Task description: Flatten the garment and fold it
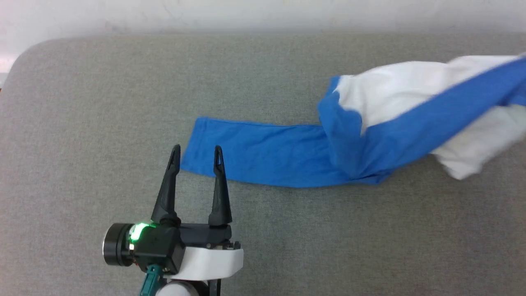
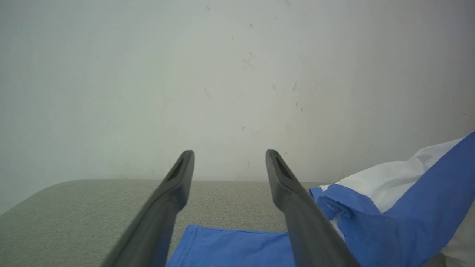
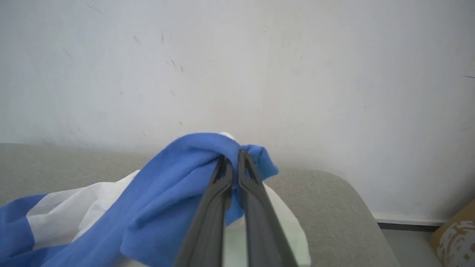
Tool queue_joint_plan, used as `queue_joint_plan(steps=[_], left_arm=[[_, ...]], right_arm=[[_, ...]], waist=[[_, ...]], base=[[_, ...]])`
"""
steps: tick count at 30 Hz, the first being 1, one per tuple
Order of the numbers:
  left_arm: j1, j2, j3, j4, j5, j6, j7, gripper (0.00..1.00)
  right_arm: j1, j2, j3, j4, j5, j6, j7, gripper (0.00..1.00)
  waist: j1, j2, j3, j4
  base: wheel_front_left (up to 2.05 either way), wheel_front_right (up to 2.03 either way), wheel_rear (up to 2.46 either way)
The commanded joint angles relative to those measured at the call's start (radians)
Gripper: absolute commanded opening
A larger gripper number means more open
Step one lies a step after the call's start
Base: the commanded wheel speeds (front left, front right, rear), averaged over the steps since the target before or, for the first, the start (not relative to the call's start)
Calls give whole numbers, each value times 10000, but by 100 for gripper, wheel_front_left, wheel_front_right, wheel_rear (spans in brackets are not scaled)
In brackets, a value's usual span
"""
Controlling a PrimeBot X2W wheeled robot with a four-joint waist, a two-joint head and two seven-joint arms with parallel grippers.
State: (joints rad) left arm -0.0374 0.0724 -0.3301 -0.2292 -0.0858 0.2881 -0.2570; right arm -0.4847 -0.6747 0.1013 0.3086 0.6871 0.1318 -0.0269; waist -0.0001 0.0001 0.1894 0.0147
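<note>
The garment (image 1: 370, 135), white with blue sleeves, lies crumpled across the right of the grey table (image 1: 102, 102). One blue sleeve (image 1: 259, 152) stretches flat toward the left; the rest rises to the right, off the frame's edge. My left gripper (image 1: 197, 154) stands open just before the sleeve's cuff end, touching nothing; in the left wrist view the left gripper (image 2: 230, 157) frames the sleeve (image 2: 230, 248) below. In the right wrist view my right gripper (image 3: 232, 157) is shut on a blue fold of the garment (image 3: 178, 185), lifting it off the table.
A pale wall (image 3: 297, 74) runs behind the table's far edge. The table's rounded right corner (image 3: 345, 185) shows in the right wrist view, with floor and a tan patterned object (image 3: 454, 237) beyond it. Bare grey surface lies left of and before the sleeve.
</note>
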Motion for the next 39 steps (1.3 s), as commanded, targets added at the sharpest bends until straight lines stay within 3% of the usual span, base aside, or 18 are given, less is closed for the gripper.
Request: queue_joint_plan(steps=[1,5,11,12,13,19,26,32,39], left_arm=[[154,-7,30,31,134,-83,-47,100],[198,-39,14,61,161,-202,-47,100],[300,-79,47,159,201,-282,-47,100],[315,-81,60,173,217,-298,-47,100],[333,-82,72,194,231,-319,-47,100],[454,-48,178,288,250,-482,-47,100],[509,-76,242,187,249,-580,-47,100],[280,-137,53,115,340,-524,-47,100],[54,-190,-221,34,420,-185,-47,100]], right_arm=[[369,-112,-223,102,-185,-11,3,0],[1837,-47,-1223,578,-713,-11,82,0],[3625,1007,-1706,1026,-1218,-11,223,2],[3727,1148,-1709,1076,-1321,-11,207,37],[3797,1239,-1677,1082,-1446,-11,200,100],[3425,1202,-1463,-219,-1690,-11,358,100],[2643,831,-551,-2222,-1267,-11,1893,100],[1815,207,189,-1497,-859,-11,3137,100],[1441,-657,1079,-405,-313,-11,3359,100]], waist=[[1,-1,-60,-36],[1,-1,-56,61],[1,-1,-178,183],[1,-1,-222,183],[1,-1,-280,178],[1,-1,-606,148],[1,-1,-517,253],[1,-1,134,596],[1,-1,779,907]], base=[[0,0,0],[0,0,0],[0,0,0],[0,0,0],[0,0,0],[0,0,0],[0,0,0],[0,0,0],[0,0,0]])
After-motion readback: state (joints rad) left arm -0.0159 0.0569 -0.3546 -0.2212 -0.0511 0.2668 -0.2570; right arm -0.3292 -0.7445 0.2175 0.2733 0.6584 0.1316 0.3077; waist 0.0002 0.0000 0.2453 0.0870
